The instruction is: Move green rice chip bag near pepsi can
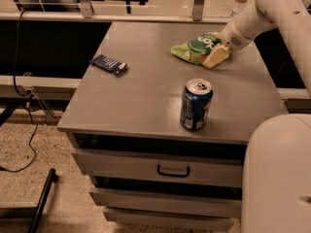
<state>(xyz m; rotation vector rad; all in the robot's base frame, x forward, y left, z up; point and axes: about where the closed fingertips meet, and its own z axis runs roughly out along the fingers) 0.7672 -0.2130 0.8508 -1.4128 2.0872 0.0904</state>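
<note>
The hand touches the green rice chip bag; I cannot tell if it pinches. The pepsi can stands apart, a blue packet far left.

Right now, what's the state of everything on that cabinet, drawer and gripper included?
green rice chip bag: lying flat at the far right of the cabinet top, gripper on its right edge.
pepsi can: upright near the front edge, apart from the bag, nothing touching it.
dark blue packet: lying flat at the left, alone.
top drawer: looks shut.
gripper: down at the bag, touching it.
</note>
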